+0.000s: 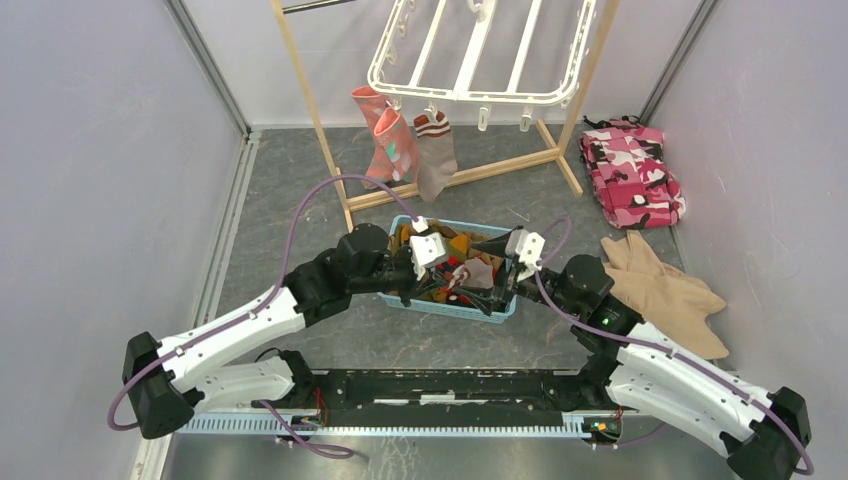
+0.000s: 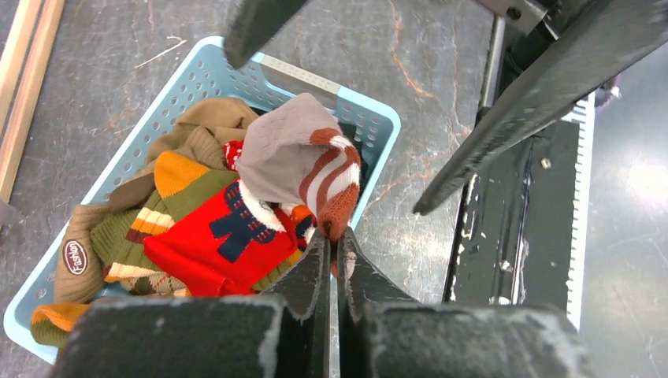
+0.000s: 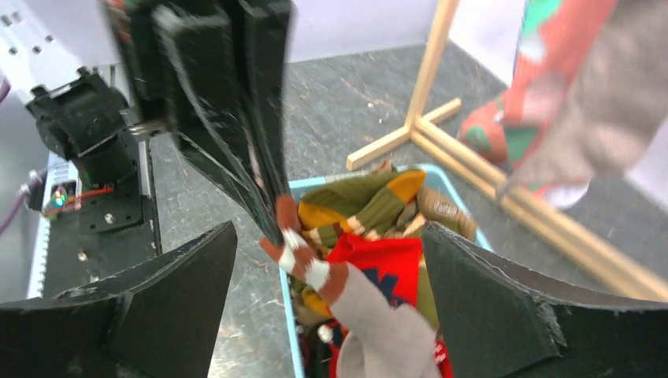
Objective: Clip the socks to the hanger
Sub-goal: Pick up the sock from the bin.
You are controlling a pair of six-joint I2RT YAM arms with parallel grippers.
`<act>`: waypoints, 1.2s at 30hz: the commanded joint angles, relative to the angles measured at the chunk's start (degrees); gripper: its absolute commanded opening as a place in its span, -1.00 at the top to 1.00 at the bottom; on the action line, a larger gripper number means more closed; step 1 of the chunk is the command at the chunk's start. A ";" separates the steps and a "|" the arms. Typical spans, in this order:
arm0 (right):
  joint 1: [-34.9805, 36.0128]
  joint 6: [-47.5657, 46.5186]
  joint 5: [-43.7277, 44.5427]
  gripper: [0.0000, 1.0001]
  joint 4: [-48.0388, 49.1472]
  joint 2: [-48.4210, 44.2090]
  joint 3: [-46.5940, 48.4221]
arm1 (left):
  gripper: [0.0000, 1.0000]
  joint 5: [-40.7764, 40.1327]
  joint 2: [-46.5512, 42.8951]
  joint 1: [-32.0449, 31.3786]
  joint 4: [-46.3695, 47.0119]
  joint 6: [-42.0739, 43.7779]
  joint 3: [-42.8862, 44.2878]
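Note:
A grey sock with a red-and-white striped cuff (image 2: 299, 157) is lifted over the blue basket (image 2: 370, 110). My left gripper (image 2: 335, 240) is shut on its cuff edge. My right gripper (image 3: 329, 228) is open, and the same grey sock (image 3: 386, 323) hangs between its wide-apart fingers (image 3: 181, 291) without touching them. Both grippers meet over the basket (image 1: 460, 312), the left gripper (image 1: 448, 270) beside the right gripper (image 1: 497, 285). The white hanger (image 1: 480, 50) hangs at the back. A salmon-pink sock (image 1: 392, 145) and a grey-brown sock (image 1: 435, 150) are clipped to its near rim.
The basket holds more socks, among them a red one with a navy pattern (image 2: 220, 236) and olive-orange striped ones (image 2: 169, 197). A wooden frame stand (image 1: 330, 130) carries the hanger. A pink camouflage cloth (image 1: 632, 172) and a tan garment (image 1: 665, 290) lie at the right.

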 commanded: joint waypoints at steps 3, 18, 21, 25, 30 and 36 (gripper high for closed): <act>2.46 -20.04 -6.92 -0.81 -6.34 2.66 8.33 | 0.96 6.80 0.81 1.64 -5.85 8.22 4.74; 2.65 -22.45 -13.92 0.09 -12.54 9.03 12.50 | 0.96 12.63 2.14 2.61 -3.58 7.25 4.91; 2.61 -22.27 -14.46 0.49 -12.07 9.13 12.41 | 0.96 12.89 2.06 2.61 -2.52 6.62 4.34; 2.61 -22.36 -15.18 0.91 -11.85 8.15 12.25 | 0.96 12.34 1.52 2.76 -1.25 5.71 3.46; 2.63 -20.95 -14.49 1.00 -10.61 6.05 11.23 | 0.91 10.78 -0.96 3.32 2.73 3.14 0.38; 2.60 -18.08 -8.13 1.00 -5.42 -0.30 7.80 | 0.39 8.22 -9.23 3.83 16.19 -2.70 -9.60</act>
